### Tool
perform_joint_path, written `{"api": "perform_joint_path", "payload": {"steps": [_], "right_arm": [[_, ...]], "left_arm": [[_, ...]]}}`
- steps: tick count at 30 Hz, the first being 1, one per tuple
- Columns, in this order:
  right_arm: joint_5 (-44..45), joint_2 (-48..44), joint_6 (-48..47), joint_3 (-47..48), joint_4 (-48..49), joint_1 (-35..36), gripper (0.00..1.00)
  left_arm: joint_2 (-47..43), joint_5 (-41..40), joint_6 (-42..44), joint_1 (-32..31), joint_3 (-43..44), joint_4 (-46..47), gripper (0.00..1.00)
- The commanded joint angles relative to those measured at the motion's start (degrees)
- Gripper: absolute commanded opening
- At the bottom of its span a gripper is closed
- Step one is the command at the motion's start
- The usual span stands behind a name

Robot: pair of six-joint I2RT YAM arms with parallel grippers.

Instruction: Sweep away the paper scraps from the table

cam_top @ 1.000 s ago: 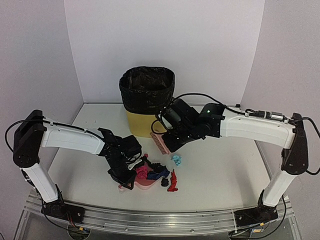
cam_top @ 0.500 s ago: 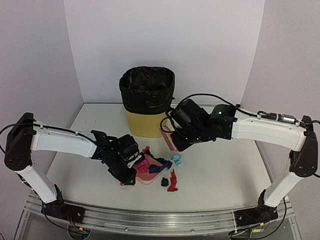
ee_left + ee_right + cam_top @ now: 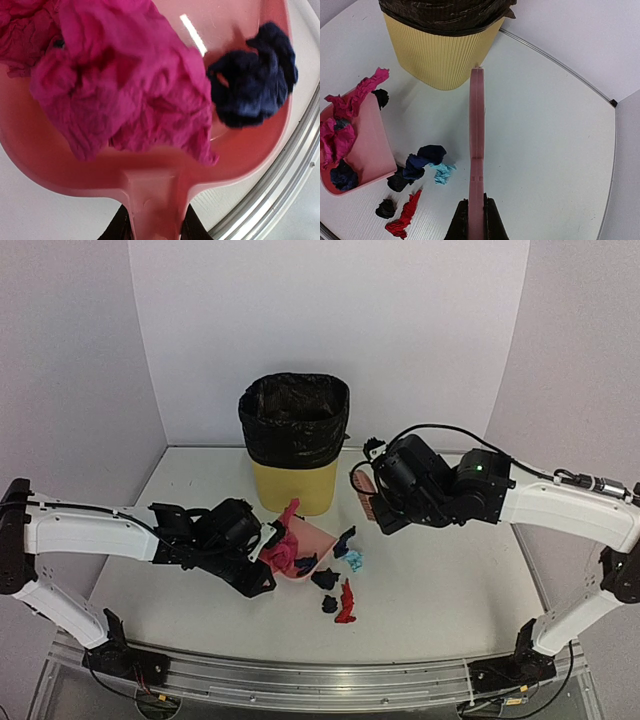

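Grip is plain on both sides: the right tool [image 3: 476,220] is pinched narrow on the handle of the pink brush [image 3: 476,125], which runs edge-on up the middle of the right wrist view towards the yellow bin [image 3: 440,55]. In the top view the brush seems to be held off the table [image 3: 450,580], right of the mess. This is probably so that it can come down beyond the loose pieces and drag them leftward. The left tool [image 3: 155,225] is closed on the stem of the pink dustpan [image 3: 250,150], keeping it low with its open mouth facing the litter, which suits catching what the brush pushes in. Some of the paper scraps [image 3: 422,160] are already in the pan, a large magenta wad and a navy one. The others lie on the table just right of its lip, left of centre in the right wrist view: navy, teal, a black bit and a red strip. The sweep looks roughly half done.
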Motion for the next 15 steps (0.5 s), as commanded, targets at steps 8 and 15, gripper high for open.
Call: {"api": "perform_joint_path", "payload": {"steps": [8,15], "right_arm": [[4.21,-5.10,1.36,-2.88,1.59,0.12,0.00],[4.74,-5.44,1.22,-3.73,1.56,0.10,0.00]], "left_arm": [[-3.12,-2.55,-0.18,-0.41,0.96,6.14,0.00],[-2.24,-2.21,0.03,-0.75,4.67,2.80,0.00]]}}
